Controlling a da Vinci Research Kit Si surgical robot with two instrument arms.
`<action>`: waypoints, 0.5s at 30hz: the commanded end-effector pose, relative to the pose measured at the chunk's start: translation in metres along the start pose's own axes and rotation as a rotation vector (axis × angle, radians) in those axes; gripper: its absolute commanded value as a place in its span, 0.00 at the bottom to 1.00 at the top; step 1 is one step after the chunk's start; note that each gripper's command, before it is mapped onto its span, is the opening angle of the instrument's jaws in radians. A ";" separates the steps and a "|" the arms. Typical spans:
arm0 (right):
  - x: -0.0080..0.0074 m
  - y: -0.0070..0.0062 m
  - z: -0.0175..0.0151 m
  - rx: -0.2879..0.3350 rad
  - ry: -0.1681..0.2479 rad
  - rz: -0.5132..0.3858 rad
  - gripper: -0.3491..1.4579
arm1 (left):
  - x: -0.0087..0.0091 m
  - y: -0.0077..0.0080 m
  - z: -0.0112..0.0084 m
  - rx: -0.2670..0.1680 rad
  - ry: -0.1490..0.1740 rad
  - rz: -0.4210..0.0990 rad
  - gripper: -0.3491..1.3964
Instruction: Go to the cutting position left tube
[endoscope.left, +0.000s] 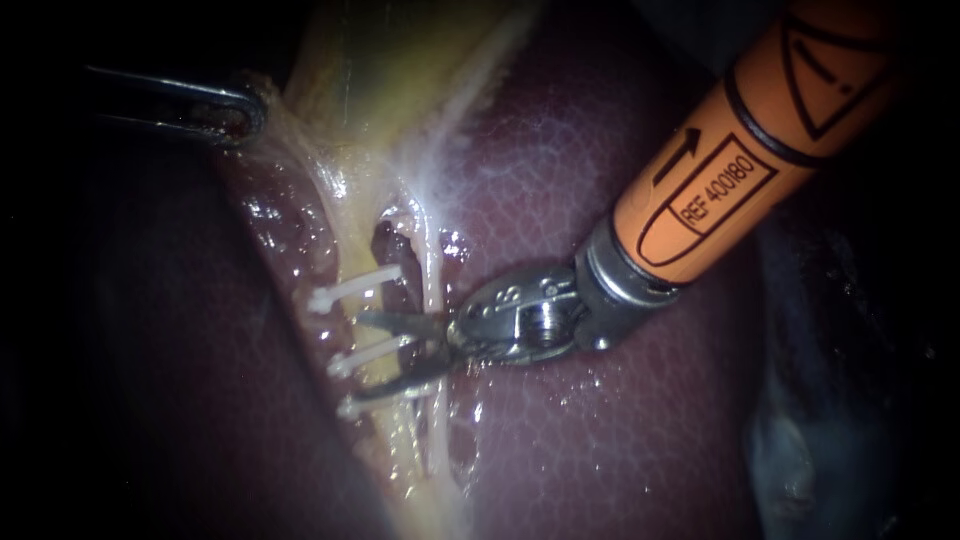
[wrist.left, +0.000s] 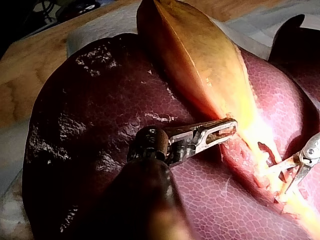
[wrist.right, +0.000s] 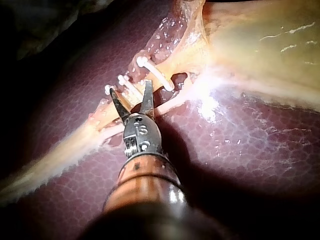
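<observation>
At upper left, the left instrument (endoscope.left: 238, 112) has its jaws pinching the gallbladder's (endoscope.left: 400, 70) edge. Left of centre, the left tube (endoscope.left: 355, 255) carries three white clips (endoscope.left: 352, 288). The right instrument (endoscope.left: 358, 355), entering from upper right, has its blades spread either side of the middle clip (endoscope.left: 372, 353).

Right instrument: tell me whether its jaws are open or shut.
Open. The right instrument holds its two blades apart in a V, with the middle clip in the gap between them; the right wrist view agrees.

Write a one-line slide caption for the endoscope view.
Right instrument, blades open, among three white clips on the tubes, liver beneath.
</observation>
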 end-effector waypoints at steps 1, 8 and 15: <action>0.0001 -0.0001 0.0000 0.000 0.000 -0.001 0.81 | 0.0000 0.0000 0.0000 0.000 0.000 0.000 0.00; 0.0013 -0.0015 -0.0007 0.009 0.010 0.003 0.86 | 0.0000 0.0002 0.0001 0.001 0.000 0.000 0.00; 0.0032 -0.0036 -0.0030 0.027 0.018 0.003 0.87 | 0.0001 0.0004 0.0000 0.001 0.000 0.001 0.00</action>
